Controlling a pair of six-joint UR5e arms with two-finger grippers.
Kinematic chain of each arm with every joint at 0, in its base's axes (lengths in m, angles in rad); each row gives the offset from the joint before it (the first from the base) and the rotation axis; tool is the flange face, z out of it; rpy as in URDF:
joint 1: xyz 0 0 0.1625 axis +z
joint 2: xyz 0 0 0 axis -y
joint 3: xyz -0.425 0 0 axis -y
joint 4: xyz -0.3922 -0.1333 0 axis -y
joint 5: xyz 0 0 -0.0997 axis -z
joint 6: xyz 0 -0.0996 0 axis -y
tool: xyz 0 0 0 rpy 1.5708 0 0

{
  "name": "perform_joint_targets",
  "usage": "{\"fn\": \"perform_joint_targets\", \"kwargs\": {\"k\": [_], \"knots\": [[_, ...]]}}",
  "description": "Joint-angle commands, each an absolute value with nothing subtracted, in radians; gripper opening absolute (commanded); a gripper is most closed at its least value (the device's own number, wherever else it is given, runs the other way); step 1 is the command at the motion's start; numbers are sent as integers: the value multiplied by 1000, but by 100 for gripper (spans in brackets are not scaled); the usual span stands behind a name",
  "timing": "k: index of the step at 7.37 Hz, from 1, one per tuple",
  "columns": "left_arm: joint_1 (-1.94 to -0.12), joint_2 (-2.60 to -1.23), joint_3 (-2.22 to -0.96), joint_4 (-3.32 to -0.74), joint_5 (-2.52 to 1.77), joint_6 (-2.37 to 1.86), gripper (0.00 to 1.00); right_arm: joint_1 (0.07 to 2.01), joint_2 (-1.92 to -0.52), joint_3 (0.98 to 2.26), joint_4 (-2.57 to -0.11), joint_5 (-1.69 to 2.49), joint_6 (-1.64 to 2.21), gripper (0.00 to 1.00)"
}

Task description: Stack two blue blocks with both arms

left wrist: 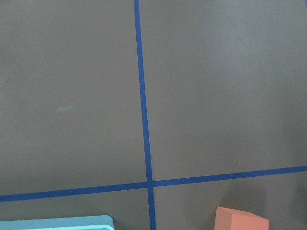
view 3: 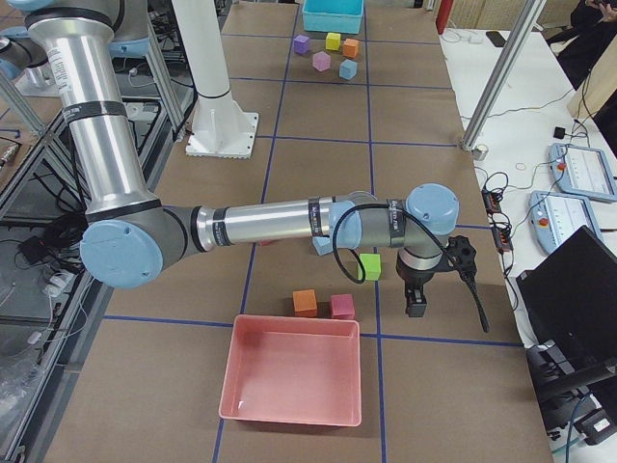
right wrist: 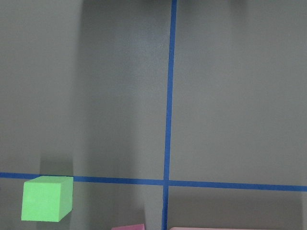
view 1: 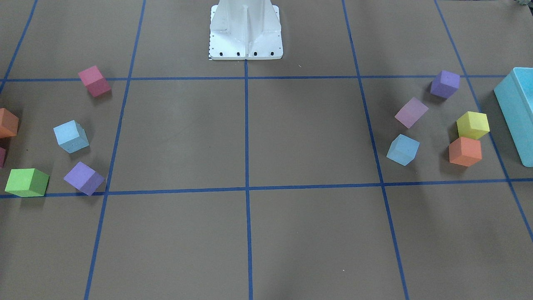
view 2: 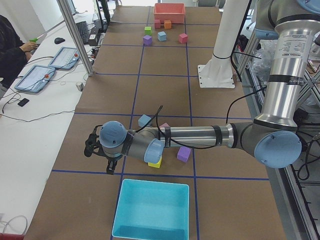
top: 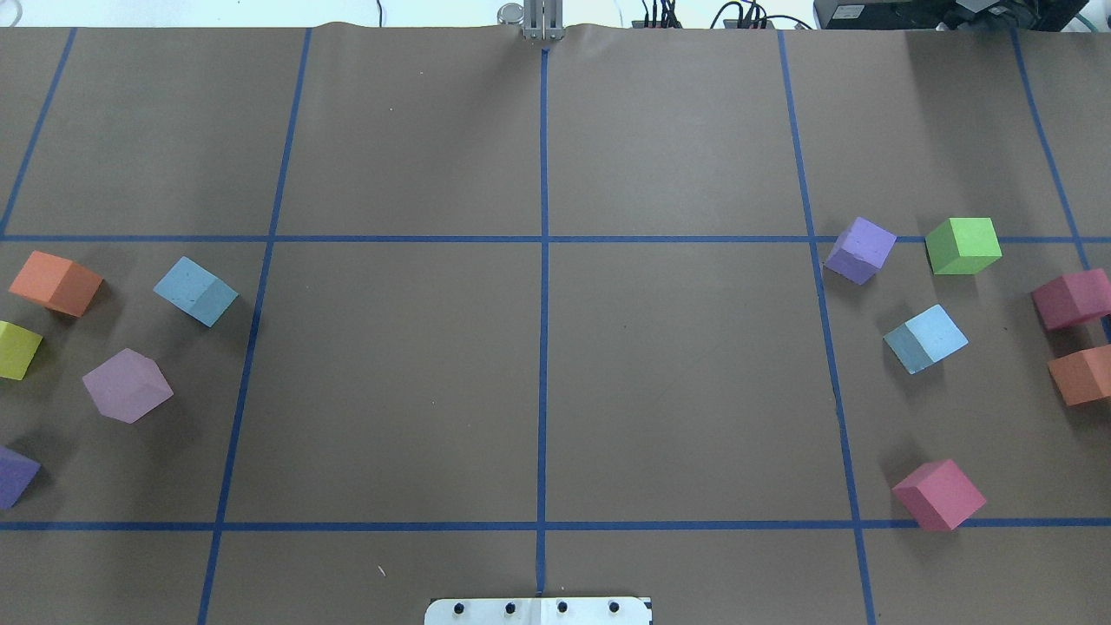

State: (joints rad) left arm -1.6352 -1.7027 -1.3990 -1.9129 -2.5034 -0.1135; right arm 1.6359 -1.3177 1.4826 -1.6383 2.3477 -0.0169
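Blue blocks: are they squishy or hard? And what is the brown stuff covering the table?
Both look like foam, probably squishy: the blue block on the robot's left and the blue block on its right have dull, shine-free, faintly speckled faces. The brown cover looks like matte paper; its far edge ripples slightly. I can't be certain.

Cubes on tabletop [top: 391,391]: eleven in all. Blue cubes [top: 195,291]: two, second one [top: 925,338] on other side. Purple cubes [top: 859,249]: two. Orange cubes [top: 55,283]: two. Dark pink cubes [top: 939,494]: two. Green cube [top: 962,246]: one. Yellow cube [top: 17,349]: one. Pale pink cube [top: 128,384]: one. Big boxes: two, turquoise box [view 2: 152,207], pink box [view 3: 289,376]. Robot arms: two, left arm [view 2: 195,136], right arm [view 3: 270,224]. Tablets [view 2: 65,57] off to side: two.
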Motion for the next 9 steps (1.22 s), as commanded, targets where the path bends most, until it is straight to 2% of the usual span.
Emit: {"fn": "perform_joint_targets", "kwargs": {"k": [1,4,7,9], "knots": [[-1635,-1703,-1399,-1913,-2503,-114,98,1637,-1318,1492,-1644,2352,-15,100],[-1637,-1701,-1402,-1913,-2505,-113,98,1609,-1316,1543,-1635,2350,-11,100],[-1635,-1703,-1402,-1911,-2505,-114,98,1468,-1330,1611,-1637,2361,-9,100],[-1635,-1701,-1402,-1911,-2508,-114,98,1381,-1382,1733,-1635,2375,117,100]]}}
